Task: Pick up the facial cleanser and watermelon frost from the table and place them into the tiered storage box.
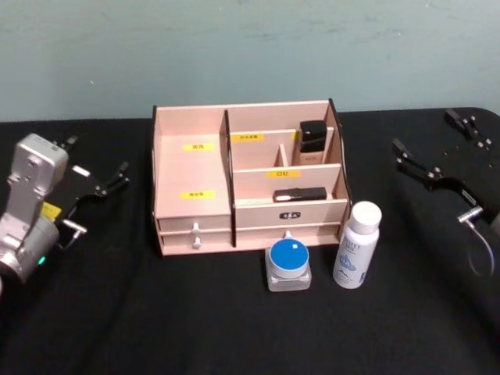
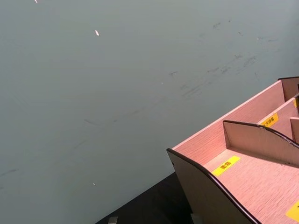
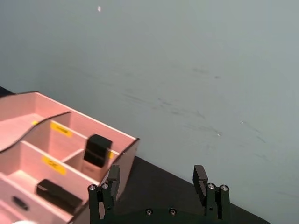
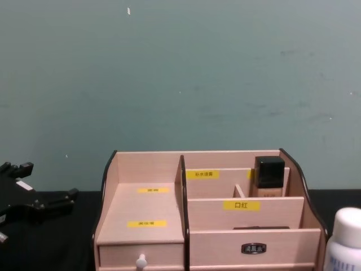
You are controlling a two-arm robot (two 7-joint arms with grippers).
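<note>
from the head view i've got the tiered storage box (image 1: 191, 119) mid-table on the black cloth (image 1: 156, 312): pale wood grain, dark edges, yellow labels, stepped compartments, a white knob (image 1: 196, 230) on a front drawer. just in front of its right half stand a white facial cleanser bottle (image 1: 357, 246) with blue print and a low clear jar with a round blue lid (image 1: 289, 264), near each other but apart. my left gripper (image 1: 100, 192) sits well left of the box, the right gripper (image 1: 426, 133) well right, both spread and empty. the left wrist view gives me the box's curved side wall (image 2: 205, 186) against a scuffed teal wall (image 2: 117, 84). in the right wrist view the right gripper's (image 3: 156, 177) black fingers (image 3: 113, 175) are parted, and at the left are a square black cap (image 3: 97, 150) in a rear compartment and a flat black piece (image 3: 58, 195) one tier lower. the chest view shows the box (image 4: 146, 164) front on, the bottle's cap (image 4: 348, 226) at its right, and the left gripper (image 4: 48, 185) open at the left.
</note>
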